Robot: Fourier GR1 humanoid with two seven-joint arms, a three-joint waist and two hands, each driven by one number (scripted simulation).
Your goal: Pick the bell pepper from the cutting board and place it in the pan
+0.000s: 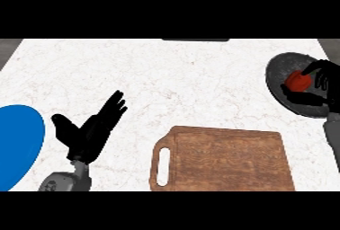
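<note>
The red bell pepper (299,81) is over the dark grey pan (284,67) at the right edge of the counter. My right hand (321,87) is curled round it, thumb below and fingers above, hiding part of it. I cannot tell whether the pepper touches the pan's bottom. The brown wooden cutting board (225,159) lies bare at the lower middle, its handle slot to the left. My left hand (90,128) rests open at the lower left, fingers pointing up and right, well away from the board.
A blue plate (16,143) is cut off by the left edge, just beside my left hand. The white marbled counter (166,76) stretches across the view. A dark object (196,40) shows at the far edge.
</note>
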